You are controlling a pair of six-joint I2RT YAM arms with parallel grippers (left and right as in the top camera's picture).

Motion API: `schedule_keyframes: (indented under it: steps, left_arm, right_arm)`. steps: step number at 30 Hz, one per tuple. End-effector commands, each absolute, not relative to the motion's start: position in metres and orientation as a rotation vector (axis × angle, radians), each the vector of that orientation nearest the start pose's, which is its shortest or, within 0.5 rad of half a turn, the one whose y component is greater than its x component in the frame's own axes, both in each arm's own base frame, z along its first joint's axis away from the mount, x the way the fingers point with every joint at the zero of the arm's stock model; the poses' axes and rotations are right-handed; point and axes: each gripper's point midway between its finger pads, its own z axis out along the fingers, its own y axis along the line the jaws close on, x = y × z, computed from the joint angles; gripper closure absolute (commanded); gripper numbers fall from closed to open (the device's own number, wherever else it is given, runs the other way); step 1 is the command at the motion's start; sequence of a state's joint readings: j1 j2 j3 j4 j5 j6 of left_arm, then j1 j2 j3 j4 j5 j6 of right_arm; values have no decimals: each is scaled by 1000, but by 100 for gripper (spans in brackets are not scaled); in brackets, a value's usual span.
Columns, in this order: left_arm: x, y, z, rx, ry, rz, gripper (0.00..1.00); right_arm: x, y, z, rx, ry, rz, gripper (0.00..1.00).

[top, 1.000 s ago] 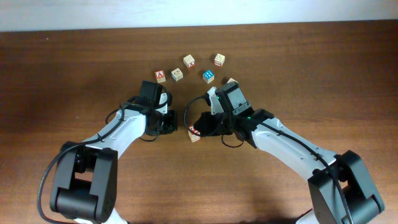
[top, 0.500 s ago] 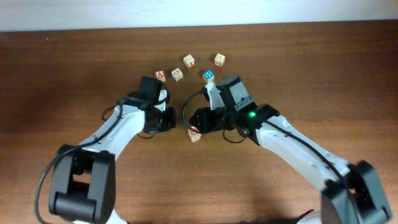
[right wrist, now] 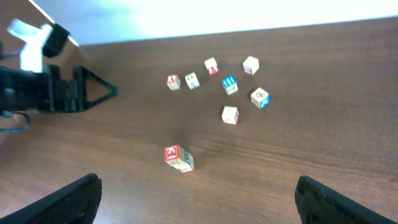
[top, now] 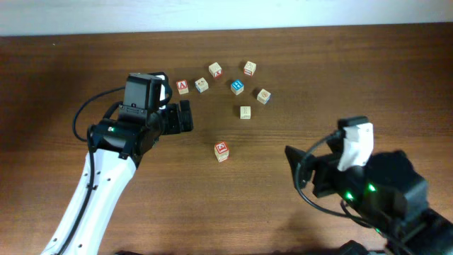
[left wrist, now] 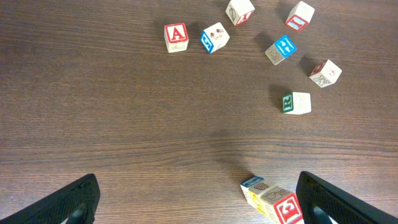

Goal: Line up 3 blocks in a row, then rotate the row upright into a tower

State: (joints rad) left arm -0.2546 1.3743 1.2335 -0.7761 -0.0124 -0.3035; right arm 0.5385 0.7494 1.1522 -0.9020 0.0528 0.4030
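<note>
Both my pincers hang spread wide with nothing between the jaws. My left pincer (left wrist: 199, 202) is over the dark brown wooden table (top: 354, 71) just left of the cubes, and my right pincer (right wrist: 199, 208) is well back at the near right.

The blocks I take to be mine lie apart from each other. A small wooden cube with a red top (top: 221, 149) sits stacked on another cube, nearest me. A pale wooden cube with a green letter (top: 245, 112) lies beyond it, and a wooden cube with a yellowish face (top: 262, 95) is near that.

These cubes are far smaller than my jaws, so a sloppy approach could skid one away or tip it instead of turning it. The yellowish one sits near the cube with a bright blue top (top: 237, 86), which a wide finger might knock. My left wrist view shows that the red-topped cube is stacked on another, so a grasp might drag both.

Count: two pincers, and nine cubes from overhead, one of them the cube with a red A (top: 182, 86)
</note>
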Motion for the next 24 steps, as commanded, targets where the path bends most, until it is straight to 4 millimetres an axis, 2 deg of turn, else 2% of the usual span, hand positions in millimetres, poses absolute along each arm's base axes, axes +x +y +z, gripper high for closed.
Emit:
schedule_keyframes:
  steps: [1, 5, 6, 8, 11, 14, 15, 19, 21, 23, 24]
  left_arm:
    - [359, -88, 206, -63, 2488, -204, 1]
    - [359, -88, 206, -63, 2488, -204, 1]
    - [359, -88, 206, -63, 2488, -204, 1]
    - [359, -88, 206, -63, 2488, -204, 1]
    - [359, -88, 206, -63, 2488, -204, 1]
    - [359, -88, 206, -63, 2488, -204, 1]
    - [359, -88, 206, -63, 2488, -204, 1]
    - [359, -88, 206, -63, 2488, -204, 1]
    - [359, -88, 206, -63, 2488, -204, 1]
    - [359, -88, 206, -63, 2488, -204, 1]
    - [359, -88, 206, -63, 2488, -204, 1]
  right_arm:
    - [212, 112, 336, -100, 2073, 503, 1]
    - [211, 104, 326, -84, 2115, 448, 1]
    - [215, 95, 327, -47, 2101, 389, 1]
    - [229, 63, 334, 88, 2034, 214, 1]
    - [239, 38, 342, 212, 1941, 193, 1]
    - [245, 33, 347, 55, 1792, 182, 1]
    - [245, 31, 342, 2, 1728, 168, 1]
    - [244, 15, 296, 17, 1554, 123, 1]
    - [242, 12, 262, 24, 1524, 115, 1]
    - [241, 12, 220, 26, 1529, 114, 1]
    - [241, 11, 208, 31, 1532, 109, 1]
